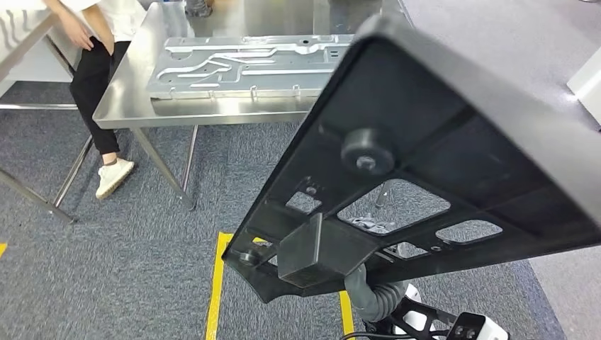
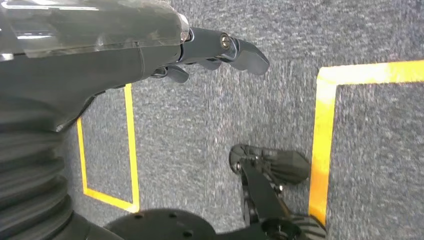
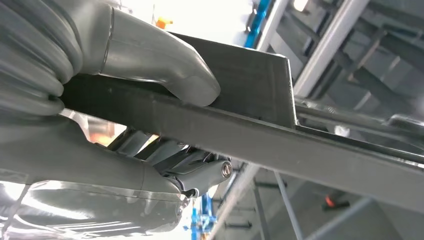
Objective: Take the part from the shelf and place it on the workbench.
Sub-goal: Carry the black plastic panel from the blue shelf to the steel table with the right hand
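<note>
Black part (image 1: 453, 134) gripped in right robot hand (image 3: 150, 75)

A workshop floor — a bare stainless-steel worktop (image 1: 127, 106) carrying a pressed silver metal panel (image 1: 241, 67), grey carpet (image 1: 106, 269) marked with yellow tape lines (image 1: 216, 290).

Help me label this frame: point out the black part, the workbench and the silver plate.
black part (image 1: 453, 106), head view, flat underside.
workbench (image 1: 135, 106), head view, bare front-left top.
silver plate (image 1: 234, 71), head view, ribbed middle.
</note>
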{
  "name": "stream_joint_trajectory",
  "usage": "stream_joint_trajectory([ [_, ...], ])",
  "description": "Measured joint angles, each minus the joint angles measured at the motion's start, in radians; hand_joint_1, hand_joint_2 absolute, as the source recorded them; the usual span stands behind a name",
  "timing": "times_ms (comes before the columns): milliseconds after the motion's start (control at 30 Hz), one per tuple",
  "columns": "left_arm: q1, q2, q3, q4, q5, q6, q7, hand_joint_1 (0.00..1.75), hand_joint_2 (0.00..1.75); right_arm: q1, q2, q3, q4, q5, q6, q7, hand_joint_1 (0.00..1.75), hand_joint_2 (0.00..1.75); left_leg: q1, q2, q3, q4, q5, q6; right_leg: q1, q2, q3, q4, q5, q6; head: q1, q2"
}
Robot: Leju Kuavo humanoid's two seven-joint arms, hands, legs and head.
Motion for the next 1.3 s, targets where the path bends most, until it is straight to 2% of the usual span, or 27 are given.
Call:
stream_joint_trajectory([
  [67,-0.001,0.001,0.000,0.000,0.001,-0.002,-0.001,0.00,1.75,-0.008,-0.001,-0.001,-0.003,-0.005,0.000,0.000,1.75,1.75,0.002,-0.001,-0.018,0.051,-0.019,-0.005,-0.001,0.001,0.018,-0.006,-0.008,-0.015,0.000,0.000],
  [100,-0.001,0.001,0.000,0.000,0.001,-0.003,-0.002,0.00,1.75,-0.012,-0.001,-0.001,-0.004,-0.009,0.001,0.000,1.75,1.75,0.003,-0.002,-0.045,0.103,-0.042,-0.006,0.000,0.001,0.025,-0.008,-0.012,-0.021,0.000,0.000],
  [167,0.001,0.001,0.001,0.000,0.002,-0.005,-0.004,0.00,1.75,-0.023,-0.001,-0.002,-0.005,-0.017,0.000,0.000,1.75,1.75,0.003,-0.002,-0.123,0.229,-0.092,-0.006,0.006,0.002,0.034,-0.008,-0.022,-0.030,0.000,0.000],
  [200,0.002,0.002,0.001,0.000,0.002,-0.006,-0.005,0.00,1.75,-0.027,-0.002,-0.002,-0.005,-0.022,-0.001,0.000,1.75,1.75,0.003,-0.002,-0.156,0.270,-0.101,-0.006,0.009,0.004,0.039,-0.008,-0.027,-0.032,0.000,0.000],
  [233,0.004,0.003,0.002,0.000,0.002,-0.007,-0.005,0.00,1.75,-0.032,-0.002,-0.002,-0.005,-0.027,-0.002,0.000,1.75,1.75,0.002,-0.002,-0.174,0.279,-0.091,-0.004,0.013,0.006,0.046,-0.008,-0.033,-0.033,0.000,0.000],
  [267,0.005,0.004,0.002,0.000,0.002,-0.007,-0.005,0.00,1.75,-0.037,-0.003,-0.002,-0.005,-0.032,-0.002,0.000,1.75,1.75,0.001,-0.002,-0.175,0.251,-0.058,0.000,0.016,0.008,0.055,-0.008,-0.039,-0.034,0.000,0.000],
  [333,0.005,0.008,0.005,0.000,0.006,-0.008,-0.005,0.00,1.75,-0.049,-0.003,-0.002,-0.004,-0.041,-0.001,0.001,1.75,1.75,-0.006,-0.002,-0.140,0.131,0.031,0.015,0.020,0.010,0.076,-0.008,-0.053,-0.032,0.000,0.000],
  [400,0.004,0.010,0.009,0.000,0.011,-0.008,-0.006,0.00,1.75,-0.065,-0.003,-0.002,0.001,-0.050,0.003,0.001,1.75,1.75,-0.015,-0.002,-0.112,0.040,0.060,0.027,0.021,0.010,0.085,-0.009,-0.064,-0.025,0.000,0.000],
  [467,0.005,0.011,0.012,0.000,0.016,-0.008,-0.007,0.00,1.75,-0.081,-0.004,-0.002,0.010,-0.059,0.008,0.001,1.75,1.75,-0.018,-0.004,-0.102,0.016,0.053,0.034,0.021,0.010,0.089,-0.003,-0.066,-0.014,0.000,0.000],
  [500,0.006,0.011,0.013,0.000,0.018,-0.008,-0.008,0.00,1.75,-0.088,-0.004,-0.002,0.015,-0.063,0.011,0.001,1.75,1.75,-0.015,-0.005,-0.093,0.011,0.060,0.038,0.021,0.009,0.092,0.002,-0.069,-0.009,0.000,0.000],
  [567,0.004,0.011,0.015,0.000,0.020,-0.008,-0.011,0.00,1.75,-0.100,-0.005,-0.003,0.021,-0.069,0.013,0.000,1.75,1.75,-0.009,-0.008,-0.071,-0.002,0.060,0.045,0.019,0.009,0.083,0.040,-0.084,0.004,0.000,0.000],
  [633,0.002,0.012,0.016,0.000,0.022,-0.008,-0.014,0.00,1.75,-0.109,-0.007,-0.005,0.026,-0.074,0.010,0.000,1.75,1.75,-0.007,-0.008,-0.057,-0.008,0.056,0.050,0.012,0.009,0.026,0.141,-0.127,0.017,0.000,0.000],
  [667,0.001,0.012,0.017,0.000,0.022,-0.008,-0.014,0.00,1.75,-0.110,-0.010,-0.006,0.028,-0.076,0.007,0.000,1.75,1.75,-0.007,-0.008,-0.053,-0.008,0.052,0.051,0.006,0.009,-0.015,0.203,-0.150,0.023,0.000,0.000],
  [700,0.002,0.012,0.018,0.000,0.023,-0.008,-0.014,0.00,1.75,-0.110,-0.012,-0.007,0.030,-0.077,0.003,0.000,1.75,1.75,-0.007,-0.009,-0.050,-0.008,0.047,0.050,0.001,0.009,-0.053,0.249,-0.161,0.028,0.000,0.000],
  [733,0.004,0.012,0.019,0.000,0.024,-0.007,-0.014,0.00,1.75,-0.109,-0.015,-0.009,0.032,-0.078,0.000,0.000,1.75,1.75,-0.006,-0.009,-0.044,-0.008,0.042,0.048,-0.004,0.008,-0.075,0.263,-0.153,0.032,0.000,0.000],
  [767,0.005,0.011,0.021,0.000,0.025,-0.007,-0.014,0.00,1.75,-0.108,-0.018,-0.010,0.034,-0.078,-0.003,0.000,1.75,1.75,-0.004,-0.010,-0.037,-0.008,0.035,0.045,-0.008,0.008,-0.081,0.243,-0.125,0.035,0.000,0.000],
  [833,0.007,0.009,0.027,0.000,0.029,-0.004,-0.015,0.00,1.75,-0.108,-0.021,-0.011,0.035,-0.079,-0.003,0.000,1.75,1.75,0.000,-0.011,-0.018,-0.008,0.020,0.035,-0.015,0.005,-0.045,0.122,-0.035,0.039,0.000,0.000],
  [900,0.005,0.008,0.032,0.000,0.034,-0.002,-0.017,0.00,1.75,-0.108,-0.023,-0.014,0.037,-0.080,0.001,0.000,1.75,1.75,0.001,-0.011,-0.007,-0.007,0.007,0.022,-0.011,0.002,-0.014,0.026,-0.003,0.032,0.000,0.000],
  [967,0.004,0.008,0.035,0.000,0.037,0.000,-0.019,0.00,1.75,-0.105,-0.024,-0.017,0.039,-0.080,0.006,0.000,1.75,1.75,0.000,-0.011,0.002,-0.003,0.002,0.007,-0.006,0.001,-0.009,0.008,-0.012,0.015,0.000,0.000],
  [1000,0.005,0.008,0.036,0.000,0.038,0.001,-0.019,0.00,1.75,-0.104,-0.025,-0.018,0.039,-0.080,0.007,0.000,1.75,1.75,0.000,-0.010,0.005,0.000,0.000,0.000,-0.005,0.002,-0.003,0.007,-0.008,0.005,0.000,0.000],
  [1067,0.005,0.008,0.038,0.000,0.040,0.002,-0.019,0.00,1.75,-0.104,-0.025,-0.020,0.040,-0.081,0.010,0.000,1.75,1.75,0.003,-0.010,-0.002,0.032,-0.017,-0.008,-0.007,0.002,0.013,0.001,-0.009,-0.010,0.000,0.000],
  [1133,0.003,0.007,0.040,0.000,0.040,0.002,-0.019,0.00,1.75,-0.105,-0.025,-0.021,0.040,-0.081,0.012,0.000,1.75,1.75,0.004,-0.010,-0.053,0.129,-0.064,-0.012,-0.005,0.001,0.027,-0.003,-0.017,-0.021,0.000,0.000],
  [1200,0.006,0.006,0.041,0.000,0.040,0.002,-0.019,0.00,1.75,-0.103,-0.025,-0.021,0.043,-0.081,0.013,0.000,1.75,1.75,0.004,-0.010,-0.131,0.246,-0.107,-0.012,0.000,0.002,0.036,-0.003,-0.027,-0.027,0.000,0.000],
  [1233,0.008,0.006,0.041,0.000,0.040,0.002,-0.019,0.00,1.75,-0.102,-0.025,-0.021,0.044,-0.081,0.013,0.000,1.75,1.75,0.004,-0.010,-0.158,0.273,-0.106,-0.011,0.002,0.004,0.042,-0.003,-0.032,-0.028,0.000,0.000],
  [1267,0.010,0.006,0.042,0.000,0.040,0.003,-0.019,0.00,1.75,-0.101,-0.025,-0.022,0.046,-0.081,0.013,0.000,1.75,1.75,0.004,-0.010,-0.168,0.266,-0.084,-0.009,0.004,0.006,0.049,-0.003,-0.038,-0.028,0.000,0.000],
  [1300,0.011,0.006,0.042,0.000,0.041,0.004,-0.019,0.00,1.75,-0.100,-0.025,-0.022,0.046,-0.081,0.013,0.000,1.75,1.75,0.003,-0.010,-0.161,0.222,-0.043,-0.005,0.006,0.007,0.059,-0.003,-0.045,-0.027,0.000,0.000],
])
